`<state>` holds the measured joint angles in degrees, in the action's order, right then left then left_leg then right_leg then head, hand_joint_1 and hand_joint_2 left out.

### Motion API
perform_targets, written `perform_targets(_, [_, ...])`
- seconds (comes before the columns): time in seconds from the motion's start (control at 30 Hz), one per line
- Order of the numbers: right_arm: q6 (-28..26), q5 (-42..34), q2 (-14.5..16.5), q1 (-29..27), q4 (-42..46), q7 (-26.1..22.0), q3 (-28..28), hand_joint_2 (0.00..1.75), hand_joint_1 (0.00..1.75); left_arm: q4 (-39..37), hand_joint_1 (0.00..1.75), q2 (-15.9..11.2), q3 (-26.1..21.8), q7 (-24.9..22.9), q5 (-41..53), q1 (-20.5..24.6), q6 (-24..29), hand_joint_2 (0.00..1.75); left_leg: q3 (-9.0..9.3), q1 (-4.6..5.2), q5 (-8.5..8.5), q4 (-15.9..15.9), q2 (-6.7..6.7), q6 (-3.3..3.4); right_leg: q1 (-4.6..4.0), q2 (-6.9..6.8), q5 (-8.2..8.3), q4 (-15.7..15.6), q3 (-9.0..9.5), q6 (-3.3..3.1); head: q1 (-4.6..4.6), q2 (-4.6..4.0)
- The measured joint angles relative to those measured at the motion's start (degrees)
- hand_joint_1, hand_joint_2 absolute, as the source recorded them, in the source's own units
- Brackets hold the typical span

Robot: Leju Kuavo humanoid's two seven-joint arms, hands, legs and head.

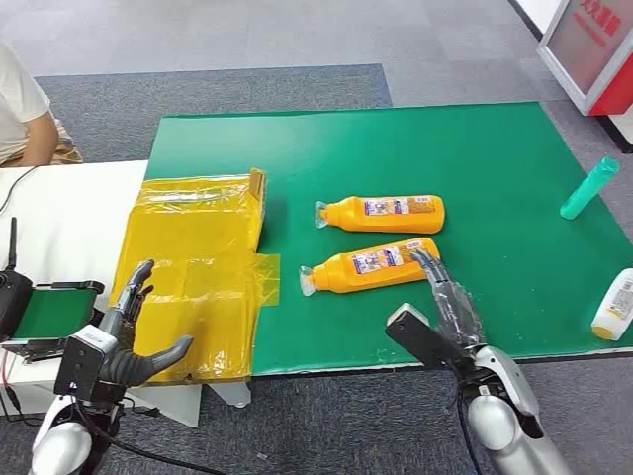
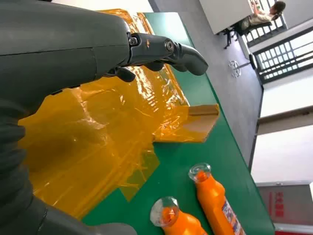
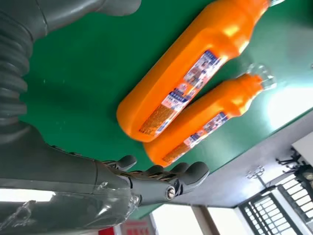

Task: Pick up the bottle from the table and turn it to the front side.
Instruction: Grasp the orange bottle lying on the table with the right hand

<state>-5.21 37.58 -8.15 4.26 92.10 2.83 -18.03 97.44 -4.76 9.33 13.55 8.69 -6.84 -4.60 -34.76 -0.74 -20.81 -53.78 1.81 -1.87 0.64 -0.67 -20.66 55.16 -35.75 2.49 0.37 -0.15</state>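
r hand (image 1: 446, 297) open, fingers spread, tips at the base of near bottle (image 1: 369, 265), which lies on green mat (image 1: 485, 148) w/ cap at 9 o'clock. l hand (image 1: 138, 327) open over yellow film (image 1: 194, 267), idle. imo wrap mid-body, clear far bottle (image 1: 385, 213) at 12.

yellow film sheet (image 1: 196, 269) lay across green bench (image 1: 478, 148) left edge | teal bottle (image 1: 588, 188) far right | white bottle (image 1: 613, 307) at right edge | seated person (image 1: 21, 109) far left
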Motion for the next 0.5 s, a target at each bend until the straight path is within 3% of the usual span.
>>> perform_targets(0.1, [0.11,4.08,0.0,1.76,-2.32,1.45,-0.47,1.75,0.0,0.0,0.0,0.16,0.01,-0.02,0.09,0.35,-0.95,1.75,0.0,0.0,0.01,0.0,0.0,0.0,0.0,0.0,0.0,0.0,0.0,0.0,0.01,0.0])
perform_targets(0.3, [1.98,20.58,-0.13,10.44,-14.44,5.56,-3.93,1.75,0.0,-0.15,0.0,0.88,0.37,-0.17,0.32,1.9,-3.39,1.75,-0.02,0.0,0.12,0.0,0.0,0.02,0.0,0.0,0.1,0.0,-0.02,0.01,0.0,0.0])
perform_targets(0.5, [2.68,27.33,-0.05,18.75,-27.39,5.55,-7.55,1.75,0.0,-0.57,0.0,1.3,1.09,-0.15,0.42,2.47,-4.52,1.75,-0.12,0.01,0.23,0.0,0.0,0.0,0.0,0.0,0.2,0.01,-0.1,0.02,-0.01,0.0])
